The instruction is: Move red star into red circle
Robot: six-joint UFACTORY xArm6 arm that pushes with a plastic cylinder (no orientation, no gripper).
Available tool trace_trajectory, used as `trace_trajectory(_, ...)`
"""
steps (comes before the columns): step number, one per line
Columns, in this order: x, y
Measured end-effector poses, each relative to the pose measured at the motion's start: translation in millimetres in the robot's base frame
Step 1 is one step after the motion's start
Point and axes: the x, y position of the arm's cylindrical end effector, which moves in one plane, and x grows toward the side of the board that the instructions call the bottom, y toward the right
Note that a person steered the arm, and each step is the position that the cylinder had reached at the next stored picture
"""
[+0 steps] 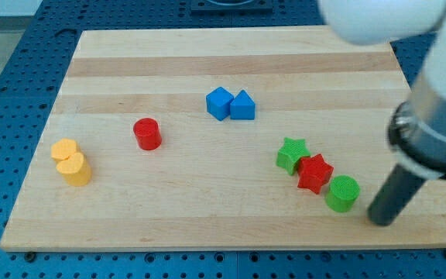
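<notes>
Red star lies near the right of the wooden tabletop, touching a green star on its far-left side and a green circle on its near-right side. My tip, a bare rod with no hand to open or close, sits just right of the green circle. Red circle stands well apart to the left, with two blue blocks farther back and two yellow blocks at far left.
</notes>
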Motion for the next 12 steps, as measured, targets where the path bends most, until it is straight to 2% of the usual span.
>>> trace_trajectory(1,-39.8,25.8)
trace_trajectory(2,-68.8,20.5)
trace_trajectory(4,-60.0,-15.9)
trace_trajectory(7,-35.3,-110.8)
trace_trajectory(9,-47.7,-75.5)
trace_trajectory(10,-57.9,-99.8)
trace_trajectory(12,-57.9,-208.0)
